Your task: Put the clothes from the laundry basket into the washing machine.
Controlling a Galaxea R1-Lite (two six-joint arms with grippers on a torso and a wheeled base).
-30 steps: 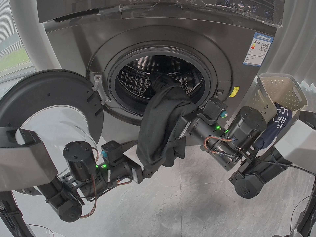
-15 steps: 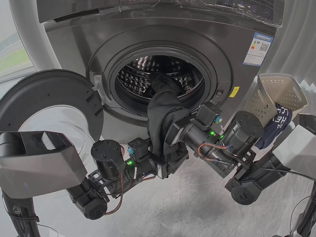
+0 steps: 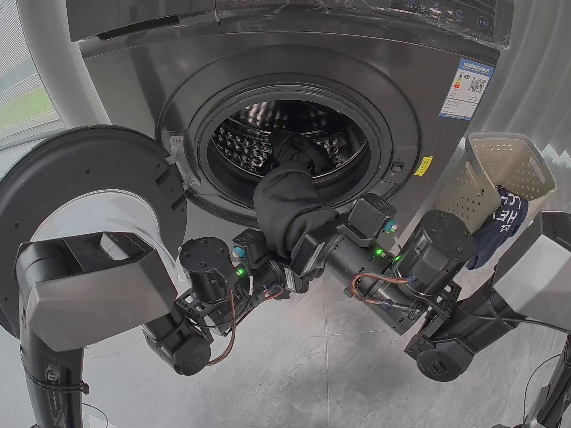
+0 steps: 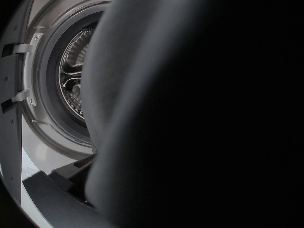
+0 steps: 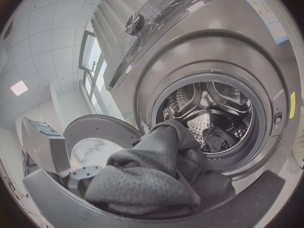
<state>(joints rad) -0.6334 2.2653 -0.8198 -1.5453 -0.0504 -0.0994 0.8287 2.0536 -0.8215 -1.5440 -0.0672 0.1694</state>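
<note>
Bunched matte black garment (image 3: 291,200) drapes over my left claw (image 3: 294,277) and right claw (image 3: 312,245), far end inside the drum (image 3: 244,144); my right claw grips it; whether my left claw does too, I cannot tell.

Twin manipulator arms, black and silver-grey finish.
Left arm (image 3: 205,263) and right arm (image 3: 437,248): black cylindrical joint housings with ringed screw holes, angular silver-grey upper shells (image 3: 89,292), looped copper-brown cables (image 3: 369,274), green indicator lights (image 3: 241,271), and black box modules with teal buttons (image 3: 391,227).
</note>
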